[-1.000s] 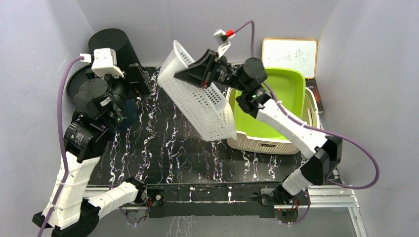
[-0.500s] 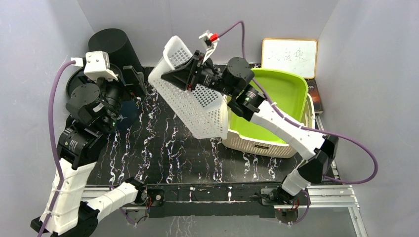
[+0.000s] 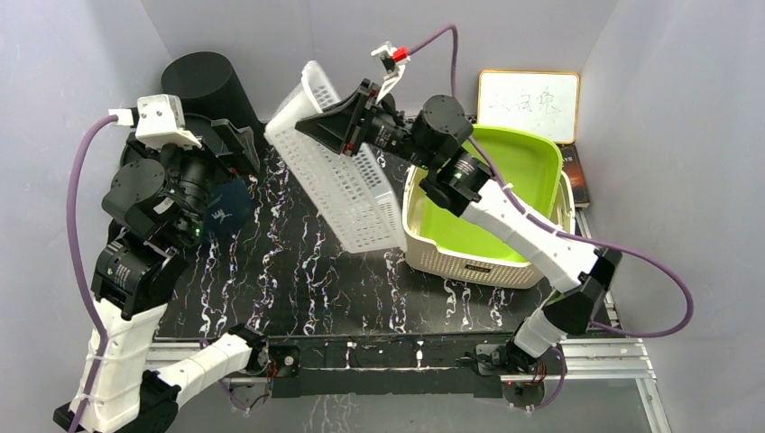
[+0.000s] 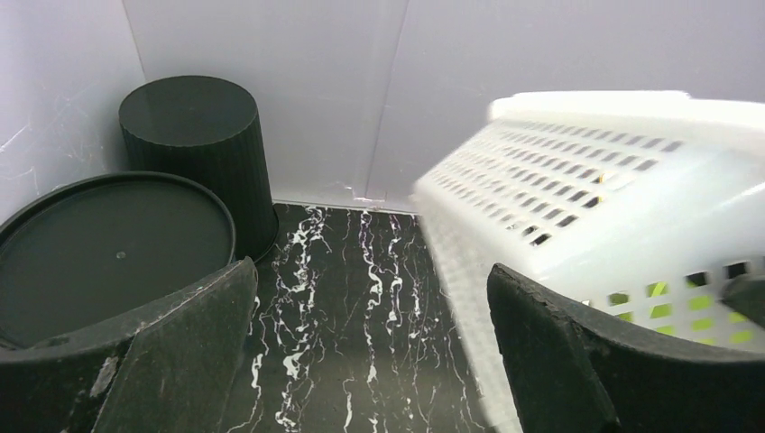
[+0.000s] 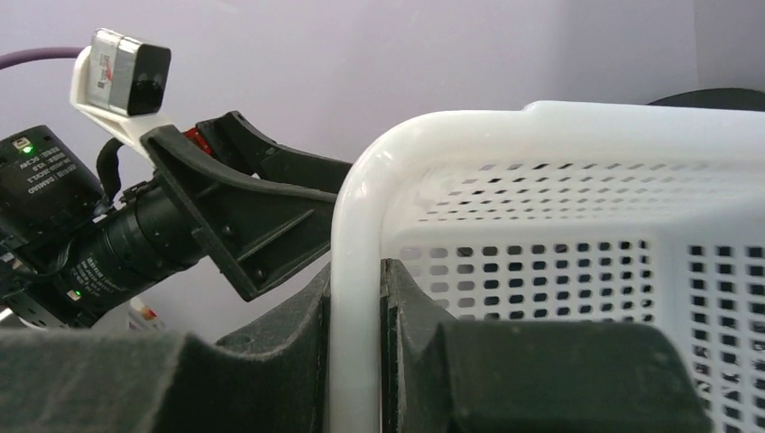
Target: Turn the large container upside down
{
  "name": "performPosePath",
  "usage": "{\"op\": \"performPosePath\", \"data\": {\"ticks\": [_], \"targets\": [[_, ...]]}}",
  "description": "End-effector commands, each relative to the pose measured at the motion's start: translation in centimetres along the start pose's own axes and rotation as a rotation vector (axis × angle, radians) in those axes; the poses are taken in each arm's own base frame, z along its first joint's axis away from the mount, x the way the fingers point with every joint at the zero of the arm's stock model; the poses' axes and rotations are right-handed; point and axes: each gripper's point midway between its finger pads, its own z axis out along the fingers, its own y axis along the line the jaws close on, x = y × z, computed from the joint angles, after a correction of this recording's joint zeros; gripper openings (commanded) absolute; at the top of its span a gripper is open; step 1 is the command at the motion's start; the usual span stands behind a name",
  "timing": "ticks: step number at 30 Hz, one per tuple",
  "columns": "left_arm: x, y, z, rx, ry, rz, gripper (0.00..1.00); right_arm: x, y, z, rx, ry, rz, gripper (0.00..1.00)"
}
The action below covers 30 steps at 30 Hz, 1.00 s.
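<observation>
The large container is a white perforated basket (image 3: 347, 194), held tilted on edge above the black marbled table, its lower corner well clear of the table. My right gripper (image 3: 336, 133) is shut on its upper rim; the right wrist view shows both pads clamping the white rim (image 5: 356, 271). My left gripper (image 3: 236, 149) is open and empty, left of the basket and apart from it. In the left wrist view the gripper (image 4: 370, 271) points at the bare table, with the basket's side (image 4: 613, 189) close on the right.
A beige bin with a green liner (image 3: 487, 262) stands just right of the basket. A black ribbed cylinder (image 3: 203, 81) and a round black lid (image 4: 108, 244) sit at the back left. A whiteboard (image 3: 528, 99) leans at the back right.
My right arm has swung the basket to the left and tipped it steeper, off the green-lined bin. My left arm has drawn a little to the left, its gripper still open.
</observation>
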Motion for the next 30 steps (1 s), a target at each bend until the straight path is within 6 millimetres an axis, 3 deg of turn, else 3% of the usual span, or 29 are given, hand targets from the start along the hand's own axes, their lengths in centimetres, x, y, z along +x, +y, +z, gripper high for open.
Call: {"op": "performPosePath", "data": {"ticks": [1,5,8,16,23,27,30], "targets": [[-2.1,0.7,-1.1,-0.01,-0.06,-0.009,0.98,-3.2,4.1,1.2,-0.186,-0.094,0.043,0.0],[-2.3,1.0,-1.5,-0.016,-0.066,-0.006,0.99,-4.3,5.3,1.3,-0.229,-0.114,0.048,0.0],[-2.5,1.2,-1.7,-0.02,-0.071,-0.009,0.98,-4.0,4.2,1.4,-0.176,-0.122,0.054,0.0],[-1.7,0.7,-1.0,-0.01,-0.035,0.015,0.98,5.5,-0.8,2.2,-0.169,-0.01,0.264,0.0],[-1.9,1.1,-1.4,-0.019,-0.037,0.014,0.98,10.5,-3.3,2.4,-0.206,-0.004,0.443,0.0],[-1.3,0.6,-0.9,-0.012,-0.008,0.028,0.98,12.4,-4.2,2.7,-0.254,-0.008,0.524,0.0],[-1.2,0.5,-0.7,-0.012,0.002,0.033,0.98,13.1,-6.8,2.6,-0.216,-0.01,0.547,0.0]]}}
